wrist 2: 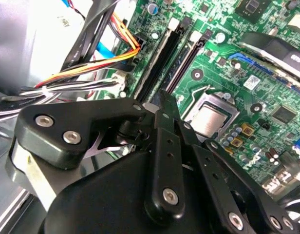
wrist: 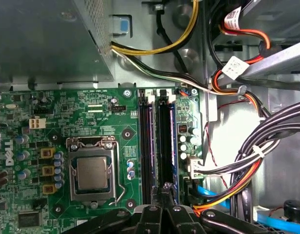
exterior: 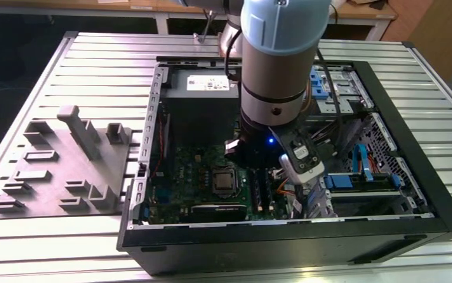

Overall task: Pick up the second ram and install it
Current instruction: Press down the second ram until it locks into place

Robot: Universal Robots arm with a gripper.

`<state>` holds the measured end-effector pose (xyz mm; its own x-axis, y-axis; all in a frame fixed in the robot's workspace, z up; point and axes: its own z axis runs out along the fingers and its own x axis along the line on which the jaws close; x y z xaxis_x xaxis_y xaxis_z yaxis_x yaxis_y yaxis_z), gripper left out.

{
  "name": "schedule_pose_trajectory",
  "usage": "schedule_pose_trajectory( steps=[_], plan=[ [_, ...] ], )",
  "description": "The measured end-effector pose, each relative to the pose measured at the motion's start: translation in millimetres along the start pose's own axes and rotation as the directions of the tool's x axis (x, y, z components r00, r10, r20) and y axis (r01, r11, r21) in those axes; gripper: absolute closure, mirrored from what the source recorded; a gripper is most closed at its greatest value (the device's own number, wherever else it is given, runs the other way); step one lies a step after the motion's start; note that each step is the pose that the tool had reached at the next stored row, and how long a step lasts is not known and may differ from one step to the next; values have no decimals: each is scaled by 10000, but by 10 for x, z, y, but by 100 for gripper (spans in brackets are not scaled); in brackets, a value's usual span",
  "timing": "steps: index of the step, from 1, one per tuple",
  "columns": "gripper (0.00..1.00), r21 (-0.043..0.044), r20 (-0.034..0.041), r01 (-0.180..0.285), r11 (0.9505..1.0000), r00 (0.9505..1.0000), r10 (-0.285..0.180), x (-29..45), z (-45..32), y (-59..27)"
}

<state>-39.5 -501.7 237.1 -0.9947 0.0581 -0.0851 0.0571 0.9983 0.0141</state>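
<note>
Slatted table (exterior: 92, 65); open PC case (exterior: 415, 177); pincer (wrist: 165, 187) closed, empty, above RAM slots (wrist: 157, 141).

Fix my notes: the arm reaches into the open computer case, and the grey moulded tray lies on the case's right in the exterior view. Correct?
No: the exterior view shows the grey moulded tray on the computer case's left. The arm does reach inside.

An open black computer case (exterior: 415, 194) lies on a slatted metal table (exterior: 92, 65). Inside, a green motherboard (wrist: 62, 117) carries a silver processor (wrist: 92, 173). At the exterior view's left, a grey moulded tray (exterior: 61, 171) rests beside the case.
</note>
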Motion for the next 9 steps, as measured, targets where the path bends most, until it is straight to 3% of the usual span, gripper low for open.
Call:
schedule_pose_trajectory(
  steps=[9],
  plan=[
    [90,18,1,2,10000,10000,-2,-2,-22,0]
  ],
)
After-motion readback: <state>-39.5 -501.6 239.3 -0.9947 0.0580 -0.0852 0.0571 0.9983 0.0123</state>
